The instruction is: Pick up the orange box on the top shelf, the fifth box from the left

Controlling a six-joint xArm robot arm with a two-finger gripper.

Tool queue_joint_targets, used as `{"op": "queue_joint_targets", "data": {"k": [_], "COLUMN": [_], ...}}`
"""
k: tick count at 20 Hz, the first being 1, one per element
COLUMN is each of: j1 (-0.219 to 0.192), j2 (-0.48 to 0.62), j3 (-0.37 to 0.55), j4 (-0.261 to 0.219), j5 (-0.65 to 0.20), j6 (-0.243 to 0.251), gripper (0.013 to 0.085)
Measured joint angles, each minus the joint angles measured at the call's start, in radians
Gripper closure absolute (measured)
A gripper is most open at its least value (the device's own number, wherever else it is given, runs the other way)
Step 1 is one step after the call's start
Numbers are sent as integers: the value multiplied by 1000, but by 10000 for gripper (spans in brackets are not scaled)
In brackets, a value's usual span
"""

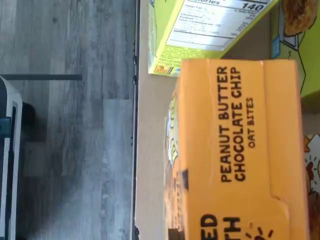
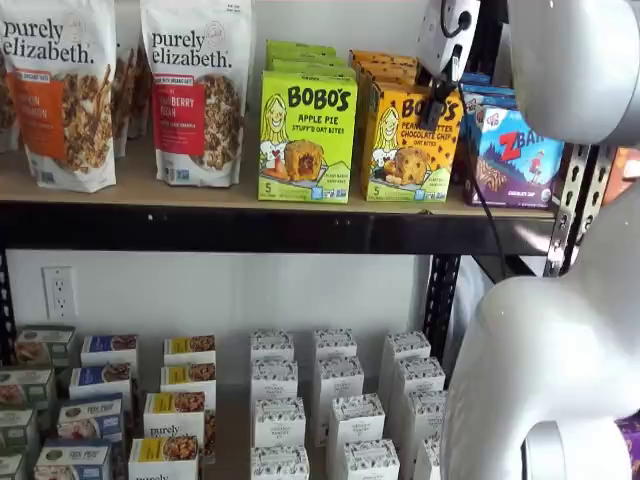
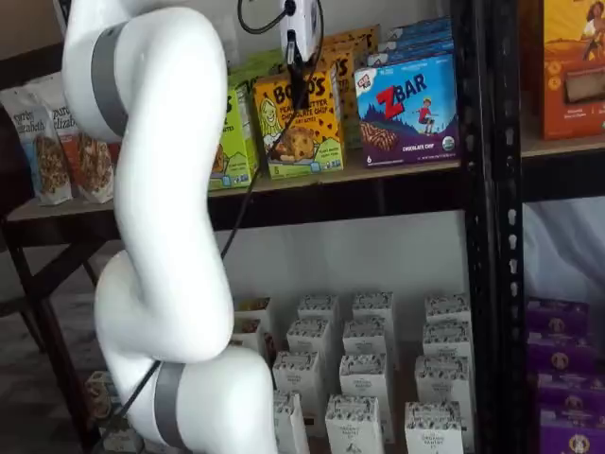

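The gripper [image 2: 437, 100] hangs from the upper right of a shelf view, its white body above and black fingers reaching down over the front face of the orange box [image 2: 405, 145]. The other shelf view shows the same: the gripper [image 3: 299, 80] sits at the upper middle of the frame, right at the top edge of the orange box [image 3: 302, 128]. I cannot tell whether the fingers already press the carton or have a gap; they are seen side-on and dark against the print.

The box lies directly below and behind the fingers, so the approach seems finished and I judge that closing is the step in hand. The box stands upright, its long axis vertical, on the top shelf [image 2: 200, 225], in the right half of the frame.

In the wrist view the orange box [image 1: 235, 150] fills the lower right of the picture.

Counted on this shelf: two granola bags [image 2: 195, 90] in front with more behind, one lime-green box [image 2: 307, 135] in front with more behind, one orange box in front with more behind, one blue ZBar box [image 2: 515, 160] in front to its right with more behind.
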Motion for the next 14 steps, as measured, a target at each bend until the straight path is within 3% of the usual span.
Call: {"op": "queue_joint_targets", "data": {"k": [6,14], "j1": [-1,3], "j2": [-3,-11], "j3": [3,15], "j4": [-1,-11], "j5": [-1,-5], "j6": [-1,0], "gripper": [770,770]}}
